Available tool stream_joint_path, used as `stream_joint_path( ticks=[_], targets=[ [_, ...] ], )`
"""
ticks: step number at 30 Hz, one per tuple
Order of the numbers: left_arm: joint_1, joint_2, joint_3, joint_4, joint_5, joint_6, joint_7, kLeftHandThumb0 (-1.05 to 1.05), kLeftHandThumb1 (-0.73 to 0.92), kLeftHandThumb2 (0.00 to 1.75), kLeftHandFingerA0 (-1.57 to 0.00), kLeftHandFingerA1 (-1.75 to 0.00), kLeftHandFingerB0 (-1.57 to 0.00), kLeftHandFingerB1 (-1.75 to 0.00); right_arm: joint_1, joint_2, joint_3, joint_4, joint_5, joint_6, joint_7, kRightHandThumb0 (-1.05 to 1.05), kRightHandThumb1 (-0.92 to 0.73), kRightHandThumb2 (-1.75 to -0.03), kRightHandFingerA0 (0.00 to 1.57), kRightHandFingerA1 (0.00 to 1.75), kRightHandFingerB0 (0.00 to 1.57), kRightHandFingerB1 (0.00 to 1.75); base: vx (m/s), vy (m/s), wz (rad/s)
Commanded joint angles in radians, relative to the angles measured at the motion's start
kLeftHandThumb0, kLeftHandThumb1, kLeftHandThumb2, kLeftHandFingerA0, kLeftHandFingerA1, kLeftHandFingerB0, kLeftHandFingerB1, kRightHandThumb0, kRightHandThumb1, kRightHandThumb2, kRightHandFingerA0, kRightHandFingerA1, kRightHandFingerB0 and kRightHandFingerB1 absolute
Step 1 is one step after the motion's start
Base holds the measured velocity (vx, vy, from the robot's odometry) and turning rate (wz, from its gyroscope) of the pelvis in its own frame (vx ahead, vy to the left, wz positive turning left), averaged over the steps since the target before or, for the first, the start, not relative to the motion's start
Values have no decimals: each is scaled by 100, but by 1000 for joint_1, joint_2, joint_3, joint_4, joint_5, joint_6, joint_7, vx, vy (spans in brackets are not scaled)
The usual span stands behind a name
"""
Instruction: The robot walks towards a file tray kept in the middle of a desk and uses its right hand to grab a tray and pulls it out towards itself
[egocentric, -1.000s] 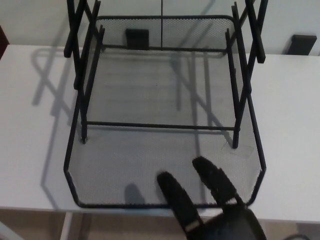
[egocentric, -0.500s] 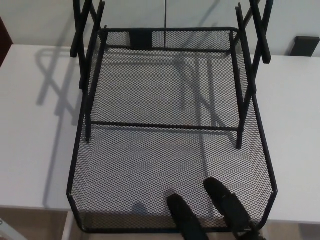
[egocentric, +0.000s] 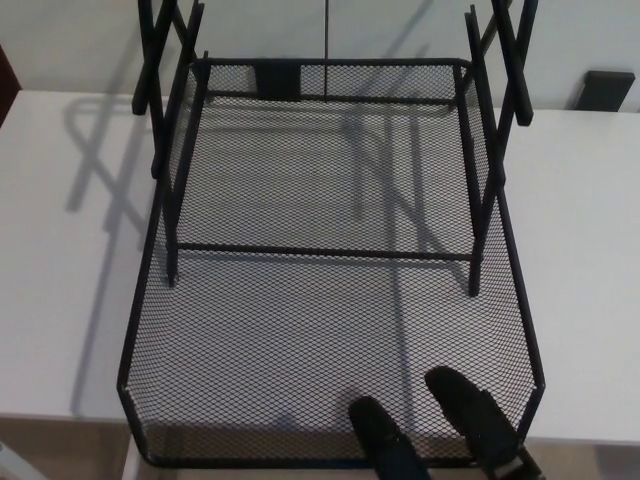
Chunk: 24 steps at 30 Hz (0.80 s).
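The black mesh tray (egocentric: 140, 320) is the lowest level of a black wire file rack (egocentric: 482, 190) on the white desk (egocentric: 60, 300). The tray sticks out toward me, its front rim past the desk's near edge. My right hand (egocentric: 440, 435) comes in at the bottom right. Two of its black fingers (egocentric: 468, 405) are held above the tray over the front rim. The thumb and palm are hidden below the picture edge. My left hand does not show.
The rack's upright legs stand on both sides of the tray, joined by a crossbar (egocentric: 320, 250). A small black object (egocentric: 607, 88) sits at the desk's back right by the wall. Floor shows under the desk's front edge.
The tray has slid out toward me with my right hand; its front rim now overhangs the desk edge. The hand has drawn back lower in the picture.
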Motion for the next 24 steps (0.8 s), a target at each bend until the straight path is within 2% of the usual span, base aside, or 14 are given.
stream_joint_path(
  ticks=[1, 2, 5, 7, 8, 12, 13, 14, 16, 17, 21, 22, 23, 24],
  targets=[
    [12, 43, -16, 8, 36, 47, -37, -39, 53, 56, -62, -43, -51, -40, -24, 96, 236, -363, 56, -300, -193, -29, -44, -104, 14, 65, 7, 60, 0, 0, 0],
    [11, 39, -19, 11, 41, 43, -29, -46, 45, 73, -57, -53, -47, -49, -75, -16, 69, -271, 267, -371, -316, -47, -55, -74, 12, 43, 12, 35, 0, 0, 0],
    [6, 43, -22, 14, 50, 36, -25, -38, 53, 56, -63, -44, -53, -40, -57, -43, 80, -359, 355, -402, -219, -52, -55, -79, 5, 47, 7, 39, 0, 0, 0],
    [6, 50, -25, 5, 59, 44, -27, -39, 54, 56, -63, -44, -52, -40, -62, -69, 70, -392, 407, -432, -195, -53, -56, -79, 5, 47, 7, 40, 0, 0, 0],
    [3, 46, -27, 10, 63, 48, -21, -45, 45, 72, -61, -54, -48, -50, -74, -96, 49, -417, 441, -455, -186, -49, -68, -61, 11, 43, 12, 32, 0, 0, 0],
    [2, 47, -26, 12, 52, 45, -29, -43, 46, 71, -60, -54, -48, -49, -211, -81, -39, -399, 549, -536, -233, -40, -71, -62, 24, 50, 17, 36, 0, 0, 0],
    [5, 49, -27, 0, 54, 52, -34, -35, 53, 56, -64, -44, -52, -40, -250, -93, -88, -404, 652, -576, -208, -40, -77, -63, 16, 49, 12, 38, 0, 0, 0],
    [5, 47, -27, 1, 51, 50, -34, -43, 45, 71, -59, -53, -49, -49, -273, -107, -123, -421, 712, -591, -176, -41, -77, -63, 13, 51, 11, 41, 0, 0, 0],
    [3, 45, -30, 9, 51, 51, -34, -43, 46, 70, -57, -52, -49, -49, -310, -100, -152, -421, 778, -625, -165, -33, -72, -67, 16, 59, 10, 48, 0, 0, 0],
    [6, 48, -30, 4, 53, 55, -35, -36, 53, 56, -61, -43, -52, -40, -320, -90, -157, -423, 785, -632, -168, -31, -69, -68, 16, 61, 8, 50, 0, 0, 0],
    [11, 55, -29, -18, 61, 74, -39, -36, 54, 56, -61, -43, -51, -39, -298, -141, -195, -499, 819, -608, -77, -29, -63, -64, 15, 64, 10, 53, 0, 0, 0],
    [10, 55, -29, -17, 62, 74, -38, -43, 47, 70, -57, -51, -48, -48, -279, -157, -200, -517, 848, -612, -58, -28, -62, -64, 15, 64, 9, 54, 0, 0, 0],
    [8, 53, -30, -6, 62, 68, -32, -35, 53, 56, -64, -43, -51, -40, -221, -210, -200, -551, 1009, -655, -7, -27, -66, -69, 9, 60, 3, 50, 0, 0, 0],
    [11, 54, -30, -7, 62, 66, -32, -43, 46, 71, -59, -52, -47, -48, -190, -246, -217, -537, 1091, -716, -19, -34, -70, -66, 18, 60, 9, 45, 0, 0, 0]
  ],
)
